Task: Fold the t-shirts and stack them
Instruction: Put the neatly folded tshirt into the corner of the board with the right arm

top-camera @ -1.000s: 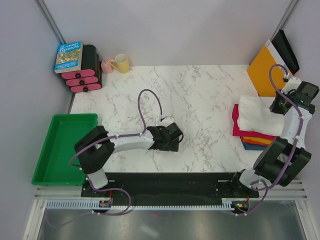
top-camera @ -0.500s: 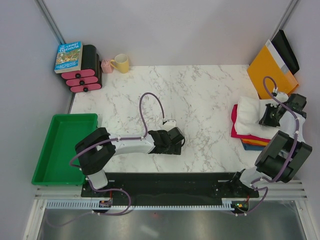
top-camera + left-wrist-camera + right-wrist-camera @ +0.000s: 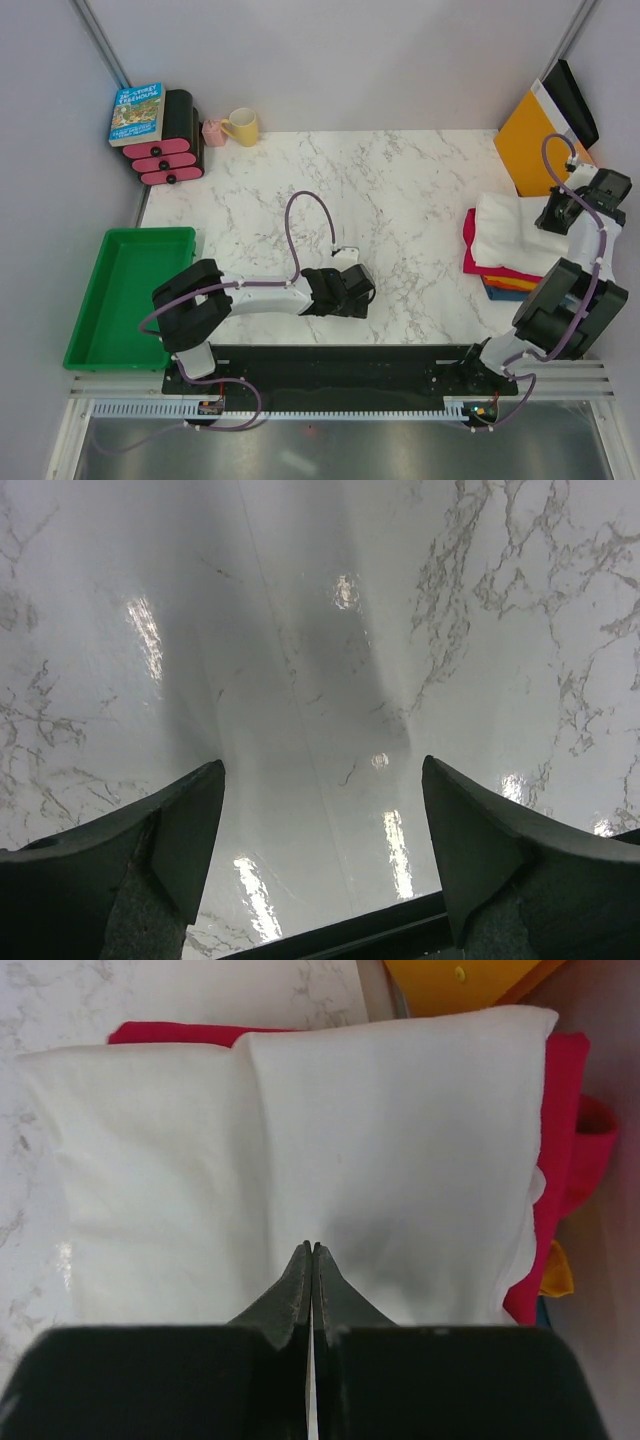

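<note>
White t-shirt (image 3: 300, 1140) is lying folded on the red t-shirt (image 3: 566, 1110) at the desk's (image 3: 420, 190) three o'clock; right hand (image 3: 312, 1250) is hovering above, fingers together; left hand (image 3: 320, 764) is gaping apart.

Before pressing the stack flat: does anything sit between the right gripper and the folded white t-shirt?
Nothing visible does. The right gripper, shut and empty, points straight at the white t-shirt, which tops the red t-shirt. The orange envelope stands behind them, off that path.
</note>
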### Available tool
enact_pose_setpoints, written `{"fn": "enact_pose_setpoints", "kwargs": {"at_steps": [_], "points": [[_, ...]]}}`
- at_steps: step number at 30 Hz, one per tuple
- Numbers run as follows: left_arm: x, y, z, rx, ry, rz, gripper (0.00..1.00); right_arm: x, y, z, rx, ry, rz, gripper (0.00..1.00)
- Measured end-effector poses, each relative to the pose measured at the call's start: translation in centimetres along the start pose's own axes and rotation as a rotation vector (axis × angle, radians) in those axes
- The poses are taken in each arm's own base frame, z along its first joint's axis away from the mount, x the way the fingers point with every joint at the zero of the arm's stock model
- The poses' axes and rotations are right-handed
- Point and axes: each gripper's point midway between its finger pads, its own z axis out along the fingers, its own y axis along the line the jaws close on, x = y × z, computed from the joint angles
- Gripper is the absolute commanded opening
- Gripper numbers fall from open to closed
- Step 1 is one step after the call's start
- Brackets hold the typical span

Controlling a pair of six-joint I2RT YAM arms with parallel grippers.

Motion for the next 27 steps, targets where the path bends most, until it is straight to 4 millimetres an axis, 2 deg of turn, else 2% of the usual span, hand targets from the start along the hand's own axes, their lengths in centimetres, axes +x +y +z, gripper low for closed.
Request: {"fn": "enact_pose_setpoints", "kwargs": {"at_steps": [8,11,13,14,15,17,18,20,21,24,27], "points": [[1.5,0.1,-0.8,-0.028,0.022,0.008,0.86,4.2,-5.7,5.0,0.125,0.081,0.13,0.0],[2.3,0.2,-1.2,-0.041,0.03,0.018,0.87,4.2,-6.3,5.9,0.103,0.064,0.133,0.0],[2.6,0.2,-1.4,-0.048,0.031,0.024,0.88,3.5,-5.9,5.6,0.066,0.035,0.108,0.07],[2.8,0.2,-1.6,-0.054,0.029,0.027,0.88,3.0,-5.4,5.4,0.043,0.019,0.095,0.14],[2.9,0.2,-1.7,-0.055,0.026,0.028,0.88,2.4,-4.9,4.9,0.021,-0.002,0.076,0.24],[3.2,0.0,-1.9,-0.054,0.024,0.026,0.88,0.9,-3.7,3.5,-0.017,-0.054,0.033,0.33],[3.3,-0.1,-2.0,-0.052,0.023,0.024,0.87,-0.5,-2.7,2.3,-0.035,-0.098,-0.013,0.45],[3.4,-0.3,-2.1,-0.051,0.021,0.022,0.87,-2.7,-0.5,-0.1,-0.058,-0.17,-0.089,0.58],[3.4,-0.5,-2.3,-0.05,0.021,0.02,0.87,-3.8,1.0,-1.5,-0.072,-0.207,-0.135,0.69],[3.2,-1.5,-2.6,-0.034,0.017,0.017,0.87,-6.8,6.2,-5.5,-0.137,-0.317,-0.281,0.79],[3.1,-3.1,-2.6,-0.018,0.015,0.02,0.87,-7.4,10.4,-8.0,-0.202,-0.372,-0.39,0.84]]}}
